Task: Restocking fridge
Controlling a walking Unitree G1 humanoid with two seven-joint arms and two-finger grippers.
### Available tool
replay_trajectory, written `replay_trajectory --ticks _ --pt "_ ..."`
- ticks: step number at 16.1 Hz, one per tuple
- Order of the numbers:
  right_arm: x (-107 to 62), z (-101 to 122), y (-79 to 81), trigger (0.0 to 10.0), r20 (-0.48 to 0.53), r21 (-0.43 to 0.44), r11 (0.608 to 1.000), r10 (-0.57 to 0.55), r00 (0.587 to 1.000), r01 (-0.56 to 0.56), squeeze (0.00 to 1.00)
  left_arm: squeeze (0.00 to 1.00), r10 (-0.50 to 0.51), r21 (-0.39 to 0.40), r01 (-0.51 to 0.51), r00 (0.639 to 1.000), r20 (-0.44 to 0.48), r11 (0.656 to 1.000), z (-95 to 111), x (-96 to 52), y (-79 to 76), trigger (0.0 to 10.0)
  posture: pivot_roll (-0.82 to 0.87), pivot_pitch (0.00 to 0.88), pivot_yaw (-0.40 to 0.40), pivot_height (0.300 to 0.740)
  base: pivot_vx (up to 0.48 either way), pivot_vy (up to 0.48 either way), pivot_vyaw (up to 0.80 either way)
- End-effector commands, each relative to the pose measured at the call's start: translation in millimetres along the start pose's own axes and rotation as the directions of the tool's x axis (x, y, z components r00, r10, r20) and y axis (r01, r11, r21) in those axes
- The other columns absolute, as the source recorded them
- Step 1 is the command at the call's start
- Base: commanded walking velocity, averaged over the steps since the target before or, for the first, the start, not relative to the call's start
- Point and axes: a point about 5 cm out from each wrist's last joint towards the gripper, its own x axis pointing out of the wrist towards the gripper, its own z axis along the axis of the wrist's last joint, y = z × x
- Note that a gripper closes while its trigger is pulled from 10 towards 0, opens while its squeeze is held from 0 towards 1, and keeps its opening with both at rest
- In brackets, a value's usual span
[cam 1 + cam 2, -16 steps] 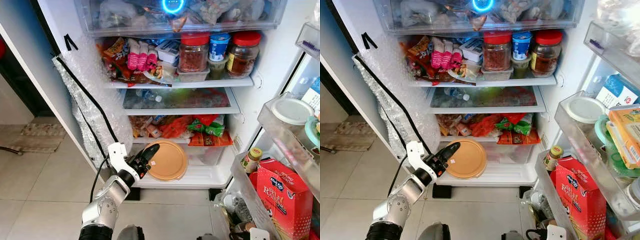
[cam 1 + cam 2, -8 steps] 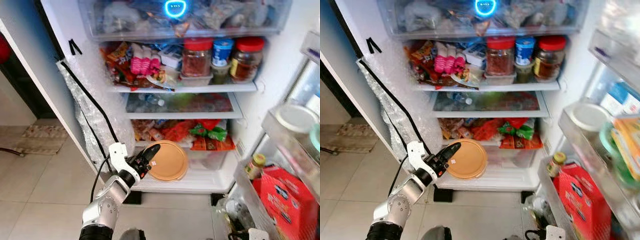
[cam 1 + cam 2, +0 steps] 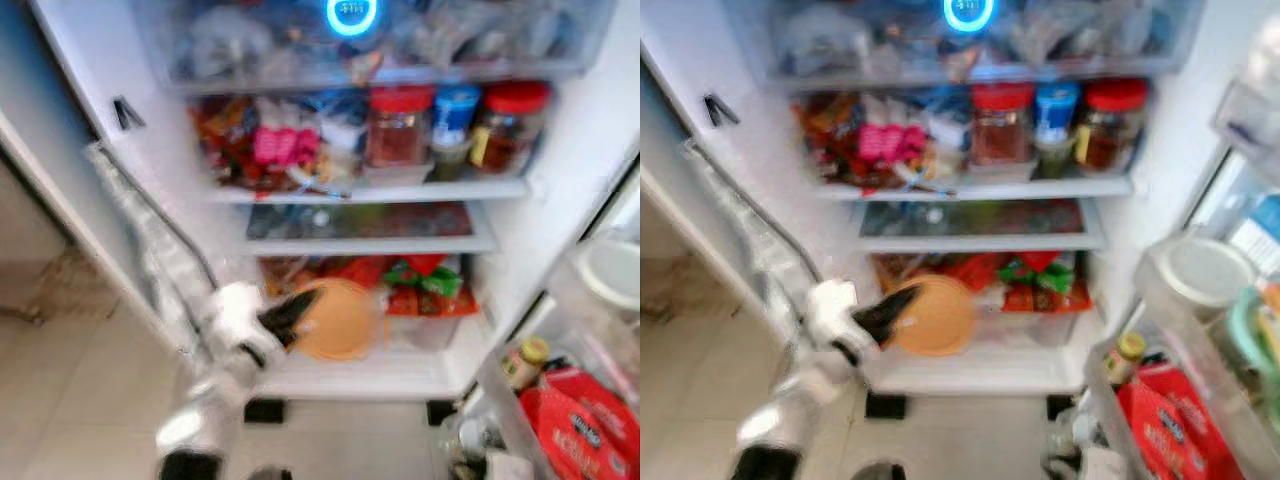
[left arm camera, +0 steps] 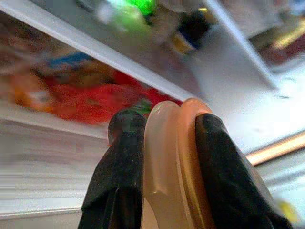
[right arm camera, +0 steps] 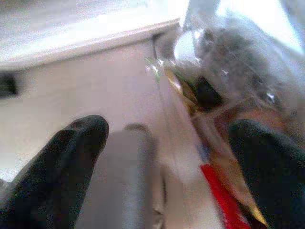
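Head views blurred. Open fridge (image 3: 560,150) ahead, interior packed. Left gripper (image 3: 285,315) raised in front of the lowest shelf level, fingers (image 4: 121,167) closed on the edge of a round tan lid (image 3: 338,320); in the left wrist view the lid's rim sits pinched between both black fingers, touching each. The lid stands roughly upright, its flat face toward the camera, just in front of the clear bottom drawer (image 3: 425,330) and below the red and green packets (image 3: 415,275) on the shelf above it. Upper shelf: two red-capped jars (image 3: 398,128) with a blue-topped tub (image 3: 455,105) between them, pink packets (image 3: 280,145) to the robot's left of those. A glowing blue ring (image 3: 350,14) at the top of the compartment. Bubble wrap with a black cable (image 3: 160,235) hangs along the fridge's left wall. Door shelves on the robot's right carry a red carton (image 3: 590,430), a small yellow-capped bottle (image 3: 525,362) and a white-lidded container (image 3: 1195,275). Right gripper (image 5: 167,157) hangs low near the door's bottom shelf, fingers spread wide apart with nothing between them. Tiled floor (image 3: 70,400) below.
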Motion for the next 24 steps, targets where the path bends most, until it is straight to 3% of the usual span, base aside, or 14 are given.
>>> replay_trajectory --ticks 1,9,19,24 --pt "-3.8 -12 -7.6 10.0 -0.041 0.001 1.000 -0.021 0.999 0.021 0.00 0.00 -0.044 -0.011 0.044 0.999 -0.010 0.999 -5 8.3 -11.9 10.0 -0.04 0.059 0.071 0.647 0.289 0.000 0.00" --pt "-3.9 -12 -7.5 10.0 -0.043 0.000 1.000 -0.020 0.999 0.020 0.00 0.00 -0.055 -0.014 0.054 0.998 -0.018 0.998 -4 20.8 -11.7 10.0 -0.05 0.062 0.069 0.647 0.289 0.000 0.00" --pt "-4.9 -14 -9.3 10.0 -0.044 -0.002 1.000 -0.027 0.999 0.027 0.00 0.00 -0.012 -0.058 0.014 0.999 0.031 0.998 11 52.5 -4.6 10.0 -0.08 0.074 0.068 0.647 0.293 0.000 0.00" --pt "-5.7 -16 -9.6 10.0 -0.045 0.000 0.999 -0.034 0.998 0.034 0.00 0.00 0.142 -0.165 -0.122 0.983 0.118 0.979 14 59.6 0.3 10.0 -0.10 0.085 0.073 0.647 0.109 0.000 0.00"
